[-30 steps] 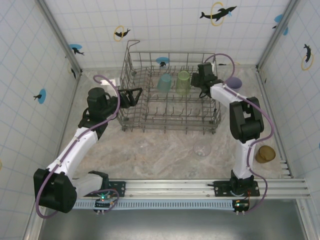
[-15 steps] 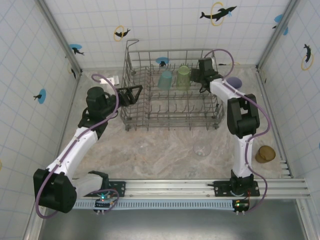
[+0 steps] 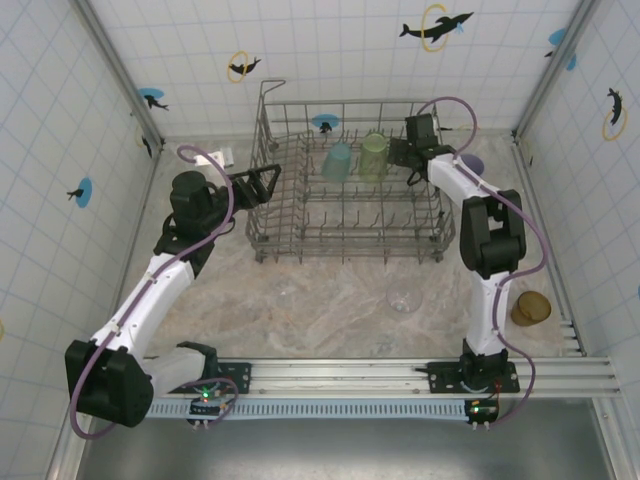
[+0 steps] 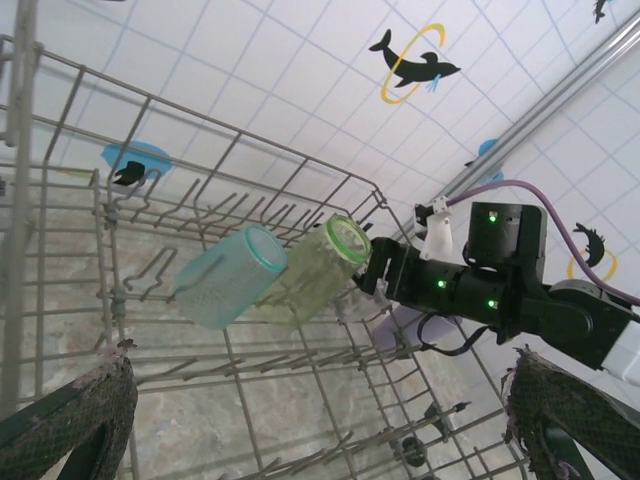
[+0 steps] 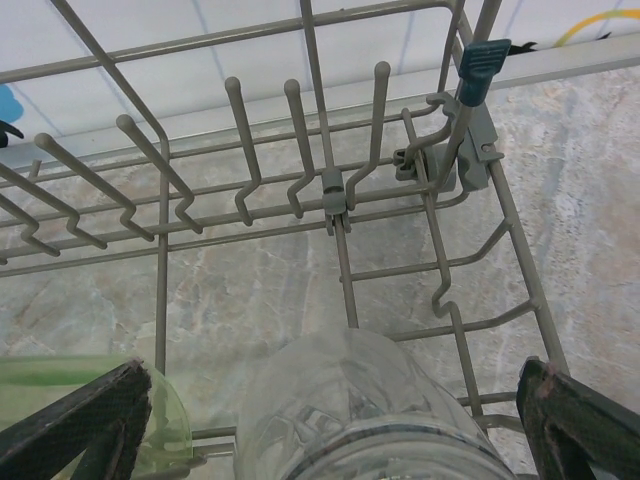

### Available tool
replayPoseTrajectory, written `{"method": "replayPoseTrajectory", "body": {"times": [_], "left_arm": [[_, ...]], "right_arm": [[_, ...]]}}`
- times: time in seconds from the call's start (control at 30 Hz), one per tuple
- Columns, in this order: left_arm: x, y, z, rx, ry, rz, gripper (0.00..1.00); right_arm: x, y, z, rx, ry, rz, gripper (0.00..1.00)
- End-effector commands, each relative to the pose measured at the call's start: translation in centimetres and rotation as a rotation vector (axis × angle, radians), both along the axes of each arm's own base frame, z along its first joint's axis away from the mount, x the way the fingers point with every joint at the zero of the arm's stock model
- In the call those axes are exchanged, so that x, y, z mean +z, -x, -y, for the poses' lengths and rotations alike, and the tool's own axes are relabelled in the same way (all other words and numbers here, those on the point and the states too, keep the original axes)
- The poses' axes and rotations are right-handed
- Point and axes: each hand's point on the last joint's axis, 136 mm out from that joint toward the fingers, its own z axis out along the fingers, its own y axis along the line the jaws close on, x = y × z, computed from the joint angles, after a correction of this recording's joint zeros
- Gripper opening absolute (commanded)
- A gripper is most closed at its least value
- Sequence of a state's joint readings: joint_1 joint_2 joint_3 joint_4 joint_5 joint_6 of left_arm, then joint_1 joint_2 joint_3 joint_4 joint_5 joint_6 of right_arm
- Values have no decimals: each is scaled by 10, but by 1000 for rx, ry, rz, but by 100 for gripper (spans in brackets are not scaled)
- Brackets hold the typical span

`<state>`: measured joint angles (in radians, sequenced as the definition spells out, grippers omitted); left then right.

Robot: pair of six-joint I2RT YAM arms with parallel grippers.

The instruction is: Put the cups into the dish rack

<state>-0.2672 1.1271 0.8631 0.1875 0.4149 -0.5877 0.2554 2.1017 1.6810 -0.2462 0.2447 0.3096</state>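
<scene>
The right hand (image 5: 330,400) is sitting released around a clear cup (image 5: 360,385) in the dish rack (image 3: 345,225). Backing straight out should be keeping it off the lime cup (image 4: 320,265). The left hand (image 4: 320,400) is hanging open.

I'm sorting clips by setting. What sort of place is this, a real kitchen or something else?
Likely a robot test cell, not a kitchen: walls of printed grid with dolphin stickers, a metal mounting rail along the near edge, and a dish rack on a marbled tabletop.
</scene>
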Motion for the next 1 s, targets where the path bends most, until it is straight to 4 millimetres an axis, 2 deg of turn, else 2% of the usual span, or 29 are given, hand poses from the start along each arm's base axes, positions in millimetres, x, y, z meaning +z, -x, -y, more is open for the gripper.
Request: {"method": "replayPoseTrajectory", "body": {"times": [0.0, 0.17, 0.43, 0.6, 0.77, 0.97], "left_arm": [[12, 0, -7, 37, 13, 20, 97], [8, -2, -8, 45, 11, 5, 97], [9, -3, -11, 67, -1, 11, 97], [14, -4, -13, 80, -13, 19, 97], [17, -2, -16, 89, -24, 31, 97], [20, 1, -18, 96, -43, 52, 98]], "right_arm": [[76, 0, 13, -35, -126, 157, 100], [88, -1, 13, -6, -164, 196, 100], [78, -13, 15, -13, -304, 198, 100], [84, -25, 7, -4, -360, 212, 100], [111, -29, -1, 15, -388, 261, 100], [152, -17, 2, 29, -377, 323, 100]]}}
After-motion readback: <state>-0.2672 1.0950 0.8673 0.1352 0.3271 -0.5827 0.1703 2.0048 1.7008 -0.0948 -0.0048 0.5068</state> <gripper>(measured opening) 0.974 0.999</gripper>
